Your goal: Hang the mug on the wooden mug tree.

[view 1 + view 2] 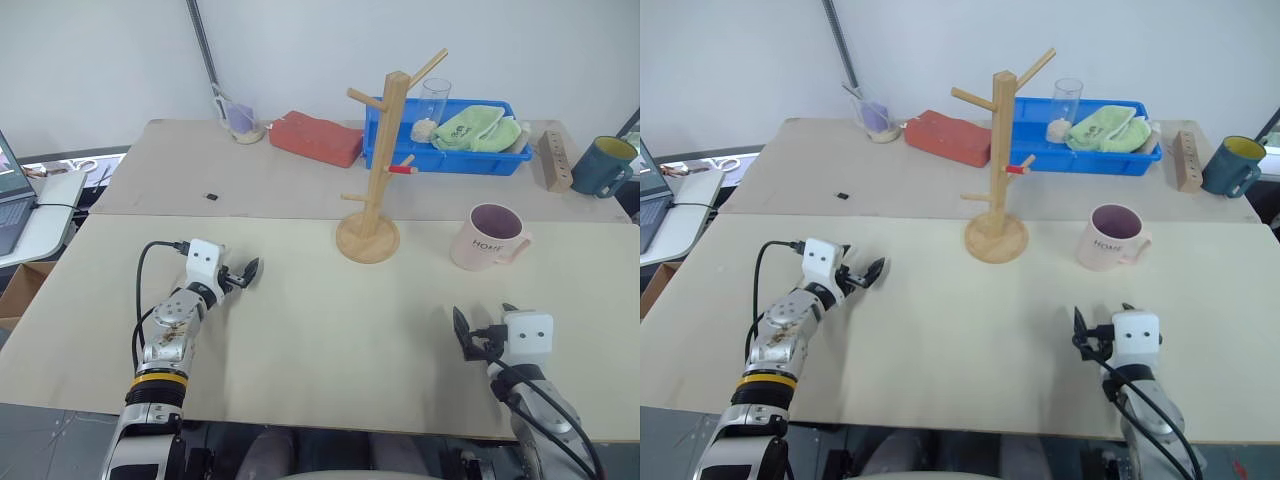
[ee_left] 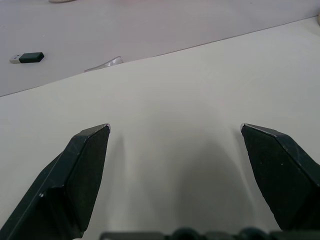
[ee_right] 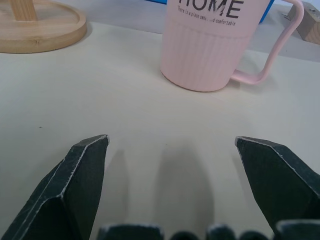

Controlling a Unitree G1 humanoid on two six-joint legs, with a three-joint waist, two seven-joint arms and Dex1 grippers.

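Head view, mug: the pale pink mug stands upright on the desk, right of the wooden mug tree, near it but not touching; its handle points right.
Head view, mug tree: upright on its round base near the seam of the two desk boards, pegs bare, one red-tipped.
Head view, left end effector: low over the left part of the desk, fingers spread, nothing between them, well apart from the mug.
Head view, right end effector: near the desk's front edge, in front of the mug with bare desk between, fingers apart and empty.
Head view, back of desk: blue tray with a green cloth and a clear glass; red block; dark teal mug at far right; wooden block with holes beside it.
Left wrist view: both fingers stand wide over bare desk; a small dark USB stick lies beyond.
Right wrist view: fingers wide and empty; the mug with "HOME" lettering stands ahead between them, the tree's base off to one side.
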